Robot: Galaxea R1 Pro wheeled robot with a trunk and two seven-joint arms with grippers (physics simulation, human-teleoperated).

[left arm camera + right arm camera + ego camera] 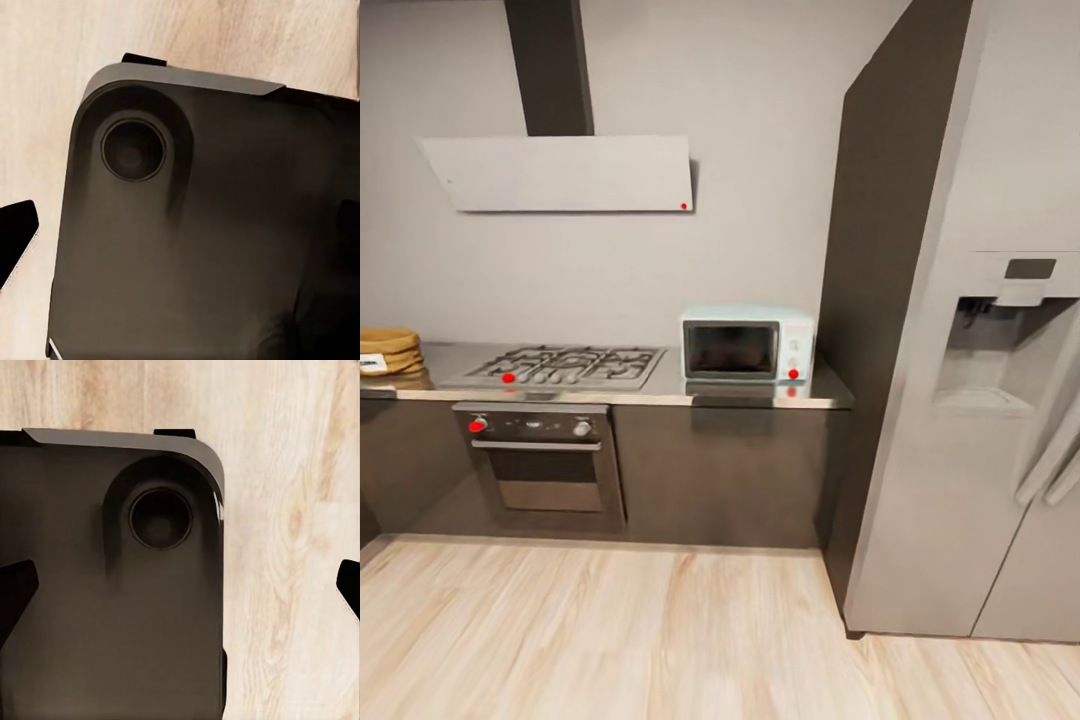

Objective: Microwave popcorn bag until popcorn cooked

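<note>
The popcorn bag (386, 351), tan with a white label, lies at the far left end of the grey countertop (670, 392), cut off by the picture's edge. The pale mint microwave (747, 346) stands at the countertop's right end with its dark glass door closed and a red dot by its knob panel. In the right wrist view my right gripper (180, 589) is open, its dark fingertips (16, 589) far apart over my own dark base and the wood floor. My left gripper (180, 225) hangs the same way over the base, open, holding nothing.
A gas cooktop (565, 365) sits between bag and microwave, above a built-in oven (543, 460). A range hood (560, 172) hangs on the wall. A tall steel fridge (970, 400) fills the right side. Pale wood floor (610, 630) lies before the cabinets.
</note>
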